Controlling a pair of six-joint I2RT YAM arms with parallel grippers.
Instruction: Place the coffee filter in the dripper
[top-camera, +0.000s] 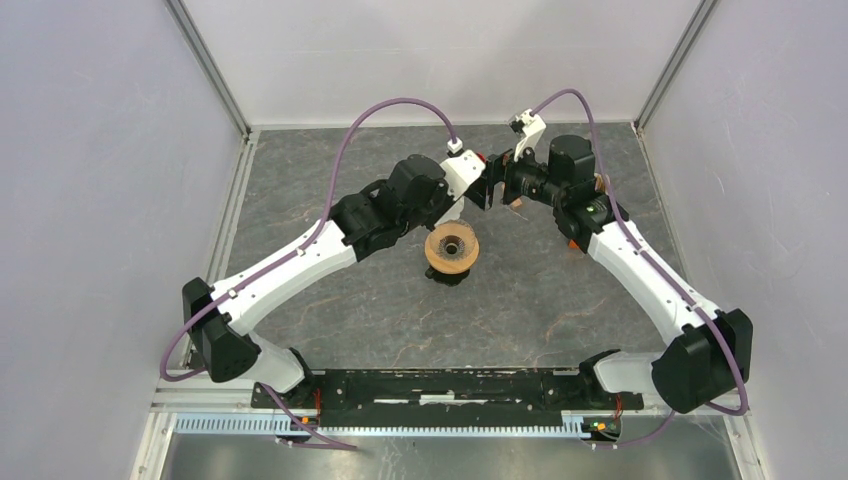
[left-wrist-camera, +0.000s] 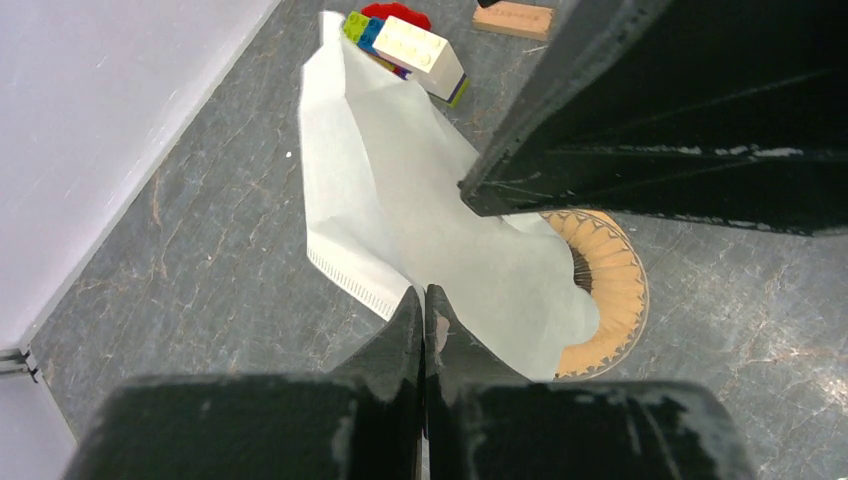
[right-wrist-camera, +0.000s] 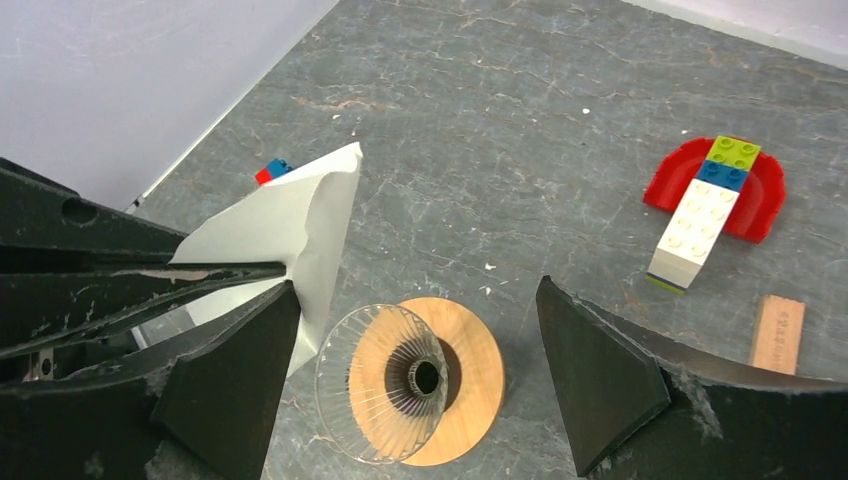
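- Closest to the lens is the left gripper. Its fingers are squeezed tight together on the edge of the coffee filter.
- The filter is held up off the grey table, a bit crumpled. It hangs just behind the dripper and isn't in it yet.
- The right gripper hovers over the dripper, which sits mid-table. Its jaws are spread wide with nothing in them.
- Farther back there's a stack of toy bricks on a red curved piece, with a small wooden block beside it.
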